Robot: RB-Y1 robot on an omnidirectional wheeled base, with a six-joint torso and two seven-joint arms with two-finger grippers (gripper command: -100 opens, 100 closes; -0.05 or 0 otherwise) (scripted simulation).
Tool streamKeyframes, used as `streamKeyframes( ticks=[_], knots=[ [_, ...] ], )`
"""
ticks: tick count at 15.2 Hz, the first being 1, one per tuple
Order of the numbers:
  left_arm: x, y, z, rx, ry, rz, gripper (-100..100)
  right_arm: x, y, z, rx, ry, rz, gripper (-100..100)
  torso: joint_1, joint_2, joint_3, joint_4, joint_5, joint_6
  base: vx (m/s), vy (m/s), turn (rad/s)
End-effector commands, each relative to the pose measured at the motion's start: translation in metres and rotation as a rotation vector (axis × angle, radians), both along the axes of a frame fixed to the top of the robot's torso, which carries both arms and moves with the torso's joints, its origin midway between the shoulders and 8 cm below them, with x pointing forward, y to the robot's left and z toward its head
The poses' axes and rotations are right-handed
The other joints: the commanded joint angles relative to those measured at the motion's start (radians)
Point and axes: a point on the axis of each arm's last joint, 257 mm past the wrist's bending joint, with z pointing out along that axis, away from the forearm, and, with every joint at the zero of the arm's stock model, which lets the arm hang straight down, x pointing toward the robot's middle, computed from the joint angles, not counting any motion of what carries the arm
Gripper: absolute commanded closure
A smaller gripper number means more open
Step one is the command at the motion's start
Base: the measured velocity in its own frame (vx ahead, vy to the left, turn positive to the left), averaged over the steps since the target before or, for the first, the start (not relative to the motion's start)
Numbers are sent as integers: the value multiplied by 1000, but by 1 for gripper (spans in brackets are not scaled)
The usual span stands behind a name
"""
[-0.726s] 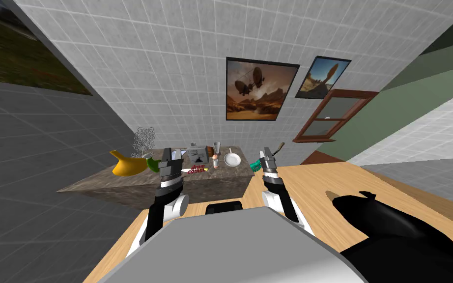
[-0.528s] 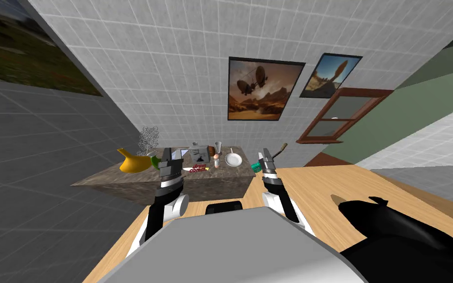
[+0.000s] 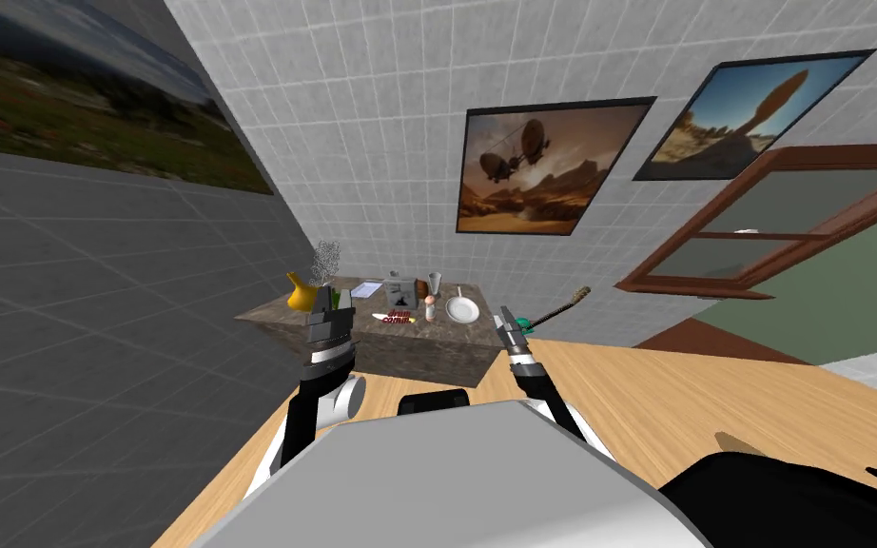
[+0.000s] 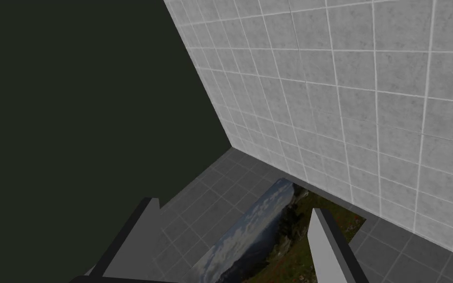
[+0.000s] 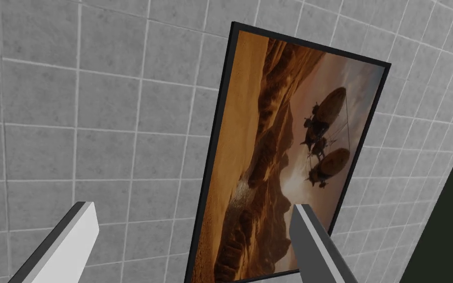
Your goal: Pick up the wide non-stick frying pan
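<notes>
A small white frying pan (image 3: 462, 308) lies on the stone-topped counter (image 3: 370, 335) against the tiled wall, near the counter's right end, its thin handle pointing toward the wall. My left gripper (image 3: 327, 303) is raised in front of the counter's left half, fingers (image 4: 326, 245) open and empty. My right gripper (image 3: 504, 319) is raised just right of the counter's right corner, short of the pan, fingers (image 5: 314, 243) open and empty.
On the counter also stand a yellow jug (image 3: 301, 294), a wire ornament (image 3: 324, 257), a grey box (image 3: 400, 291), a glass (image 3: 435, 282), a small bottle (image 3: 430, 306) and a red-and-white packet (image 3: 395, 319). A teal object with a long brown neck (image 3: 551, 309) leans beyond the right gripper. A black object (image 3: 798, 499) lies on the wooden floor at right.
The whole head view has swung: I have turned, so the counter now sits more centred and looks smaller. Both arms keep their raised pose with open fingers.
</notes>
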Motion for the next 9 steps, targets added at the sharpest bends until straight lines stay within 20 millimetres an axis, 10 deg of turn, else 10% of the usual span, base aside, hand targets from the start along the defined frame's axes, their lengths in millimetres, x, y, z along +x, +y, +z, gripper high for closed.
streamKeyframes(
  ticks=[1, 3, 9],
  knots=[
    [0, 0, 0, 0, 0, 0, 0, -3, 1, -37, 25, 92, 33, -100, 0, 0, 0, 0, 0, 0, -36, -21, 262],
    [0, 0, 0, 0, 0, 0, 0, -4, 0, -40, 20, 99, 35, -100, 0, 0, 0, 0, 0, 0, -25, -17, 164],
    [0, 0, 0, 0, 0, 0, 0, -40, -7, -129, 73, 336, 89, -100, 0, -1, 0, 0, 0, 0, -27, -13, 294]
  ],
)
